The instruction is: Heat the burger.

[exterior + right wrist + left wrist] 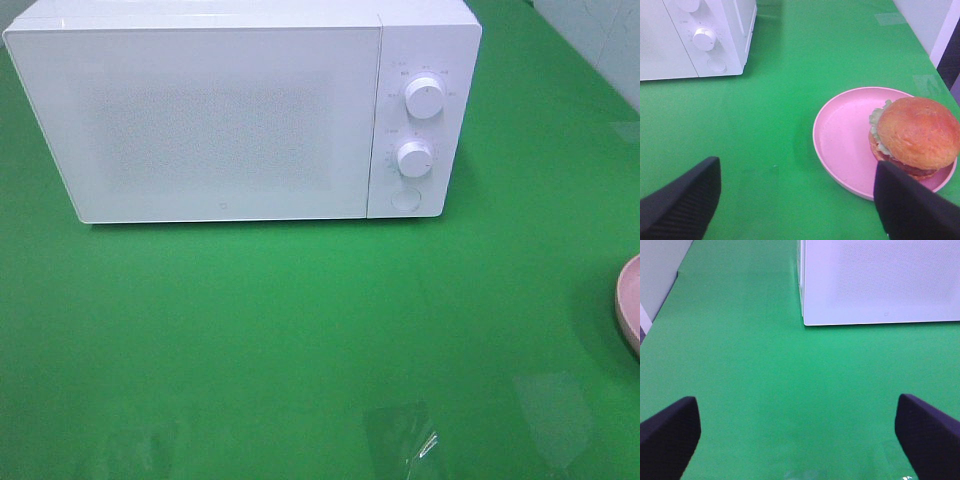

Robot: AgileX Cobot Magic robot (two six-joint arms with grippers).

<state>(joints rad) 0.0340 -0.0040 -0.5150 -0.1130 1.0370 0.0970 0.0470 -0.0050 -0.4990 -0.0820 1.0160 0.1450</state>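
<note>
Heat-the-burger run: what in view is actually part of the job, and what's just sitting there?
Part of the job:
- burger, on the pink plate
- microwave, door shut
- right gripper, open, empty
- left gripper, open, empty

Just there:
- green table cover
- clear tape patches on it

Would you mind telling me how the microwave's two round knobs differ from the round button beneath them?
The upper knob and lower knob stand out from the panel; the button lies nearly flush. Each knob has printed markings around it; the button appears to have none. The knobs look bright white, the button duller. All three are round, white and stacked on the microwave's right-hand panel.
</note>
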